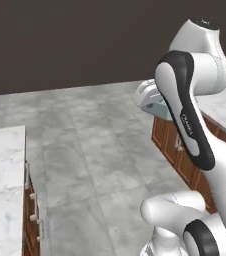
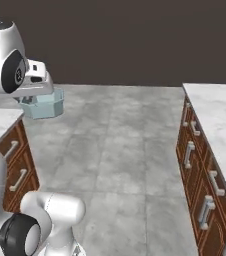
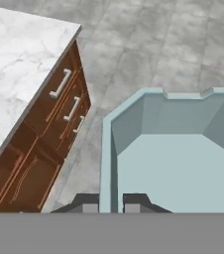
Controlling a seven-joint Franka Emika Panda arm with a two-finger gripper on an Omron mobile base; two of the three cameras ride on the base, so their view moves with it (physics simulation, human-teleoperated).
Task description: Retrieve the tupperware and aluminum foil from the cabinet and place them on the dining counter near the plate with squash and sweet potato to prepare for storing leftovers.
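Though half-hidden, tupperware (image 3: 176, 163) seemingly between fingers (image 3: 86, 203)

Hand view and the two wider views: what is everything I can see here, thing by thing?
tupperware: one, pale blue-grey, empty, held up over the floor, its wall between the pincer's tips.
marble counters: white with grey veins, on both sides of the aisle.
drawer cabinets: reddish-brown wood with pale metal handles, under the counters.
floor: grey stone tiles, between the counters.
back wall: dark brown.
robot arm: one, white with dark joints.
pincer: one, dark tips, shut on the tub's wall.
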